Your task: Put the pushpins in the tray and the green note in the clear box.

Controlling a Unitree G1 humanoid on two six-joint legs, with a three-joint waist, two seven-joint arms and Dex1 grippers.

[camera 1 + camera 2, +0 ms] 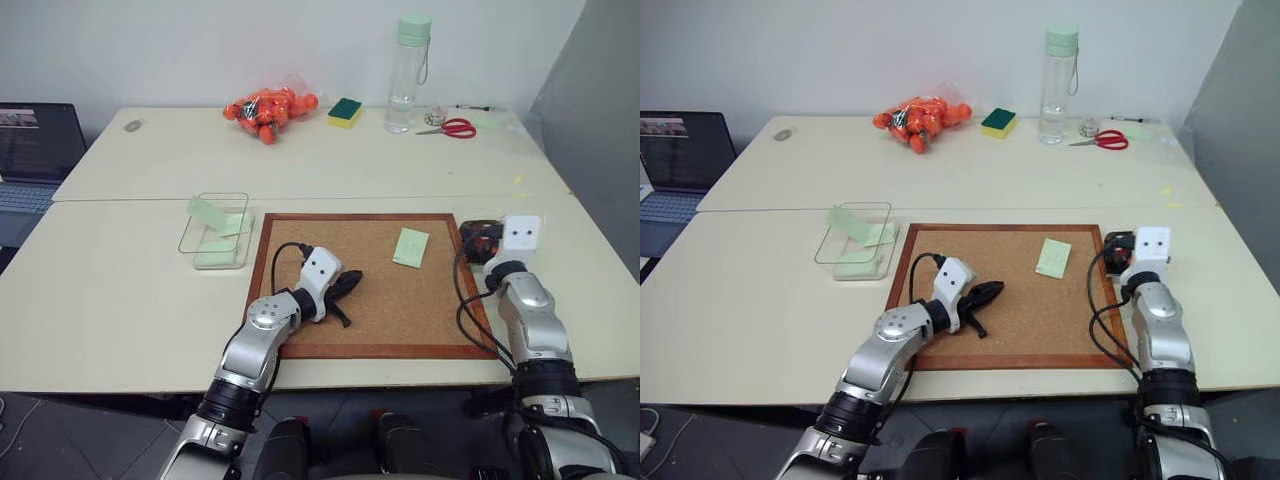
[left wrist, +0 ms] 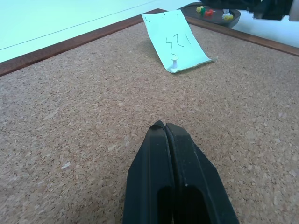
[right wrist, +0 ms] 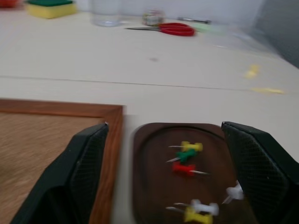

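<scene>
While the right gripper (image 3: 163, 177) stands with its fingers spread wide and holding nothing, the tray (image 3: 149, 158) lies directly under them, just off the right edge of the cork board (image 1: 380, 300). Yellow, green, red and white pushpins (image 3: 187, 161) already lie loose in that tray, so most of that part looks done. The left gripper (image 2: 164, 128) is pinched shut and empty, low over the cork board's left half. Further along the cork board, toward its right side, one green note (image 2: 175, 44) remains, fixed by a white pin (image 2: 174, 65) at its lower edge. Off the cork board's left edge, the clear box (image 1: 215, 230) already holds several green notes. As I judge it, that pin and that note are what is left. Scribbled writing on the note is unreadable, and the tray's near end is cut off in the right wrist view, so the pin count is uncertain.
</scene>
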